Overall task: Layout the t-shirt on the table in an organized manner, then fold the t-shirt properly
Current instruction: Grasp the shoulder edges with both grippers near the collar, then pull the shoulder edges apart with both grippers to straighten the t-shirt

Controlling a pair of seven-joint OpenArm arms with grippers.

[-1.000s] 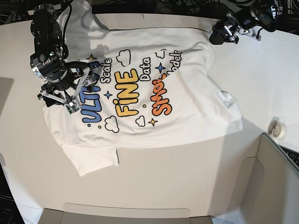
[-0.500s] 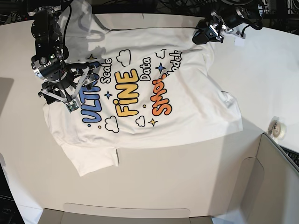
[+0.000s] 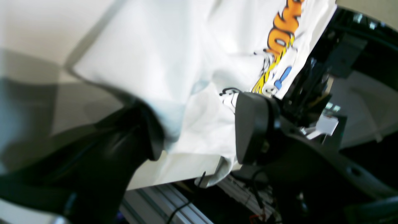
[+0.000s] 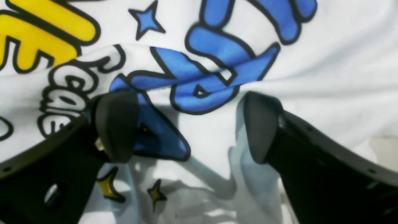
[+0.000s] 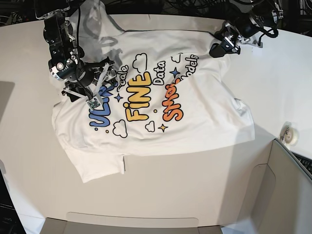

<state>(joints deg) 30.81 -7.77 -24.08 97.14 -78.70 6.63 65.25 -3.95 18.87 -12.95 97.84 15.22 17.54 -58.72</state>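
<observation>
**Ana:** So how does the t-shirt [image 5: 195, 105] handle, going from its left edge across?

**Ben:** Light, soft and floppy, I'd judge. It lies print-up on the table [image 5: 146, 195], mostly spread, but rumpled. Over the blue letters at the left of the print, the right gripper [image 5: 90, 95] has its jaws spread wide, one on each side of a raised ridge of cloth [image 4: 199, 84], not pinched shut. Thin cotton like this bunches and drags rather than slides as a sheet.

**Ana:** And at the far edge beyond the orange letters?

**Ben:** The left gripper [image 5: 218, 48] sits at the shirt's top corner by the table's far rim, its jaws also parted, with the fabric edge [image 3: 199, 146] lying between them. Whether the pads touch the cloth I cannot tell; that view is blurred.

**Ana:** Where would you take hold?

**Ben:** At seams and corners: shoulders, sleeve [image 5: 100, 168] and hem, where doubled cloth gives the pads something to bite.

**Ana:** The surface and room?

**Ben:** Smooth and white, far wider than the shirt, with bare space below and to its right. A grey-beige box panel [image 5: 287, 190] stands past the shirt's lower right corner, with a small roll of tape [image 5: 291, 135] just beside it.
</observation>
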